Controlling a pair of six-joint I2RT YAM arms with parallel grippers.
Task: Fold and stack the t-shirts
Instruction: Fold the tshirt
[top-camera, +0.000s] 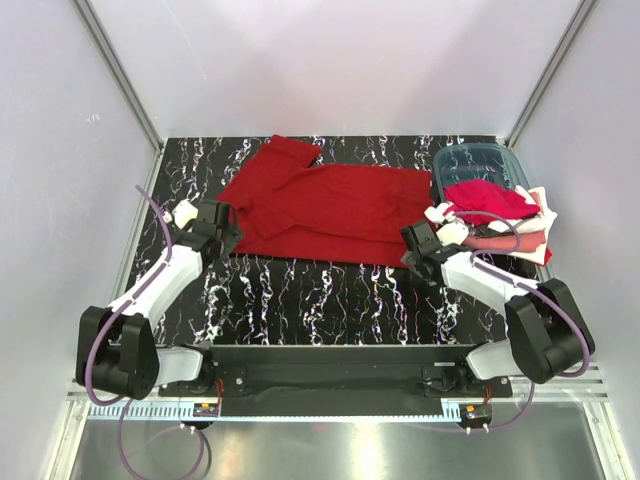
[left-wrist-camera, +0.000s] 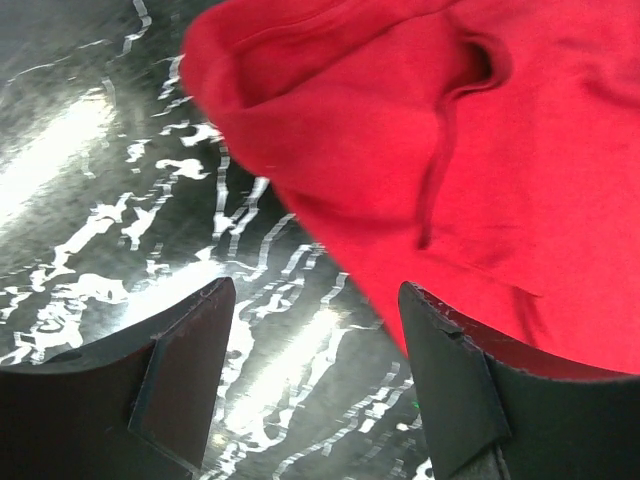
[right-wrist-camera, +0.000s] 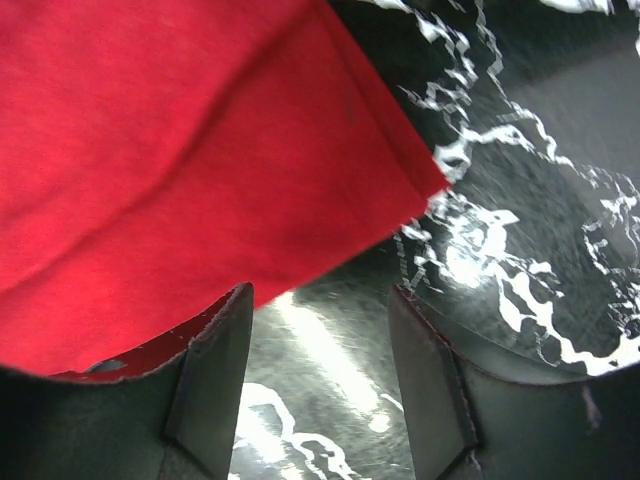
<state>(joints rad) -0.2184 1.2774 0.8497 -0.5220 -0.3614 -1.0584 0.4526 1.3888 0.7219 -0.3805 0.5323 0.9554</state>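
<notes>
A large deep red t-shirt (top-camera: 320, 208) lies spread flat across the back middle of the black marbled table (top-camera: 320, 295). My left gripper (top-camera: 226, 236) is open at the shirt's near left corner; in the left wrist view the red cloth (left-wrist-camera: 420, 150) lies just beyond my open left gripper (left-wrist-camera: 315, 385). My right gripper (top-camera: 415, 245) is open at the shirt's near right corner; the right wrist view shows that corner (right-wrist-camera: 200, 150) ahead of my open right gripper (right-wrist-camera: 320, 385). Neither holds cloth. More shirts, red (top-camera: 490, 200), pink and white (top-camera: 535, 215), lie heaped at the right.
A teal translucent plastic bin (top-camera: 480, 160) stands at the back right, with the heap of shirts partly over its near edge. White walls and metal posts close in the table on three sides.
</notes>
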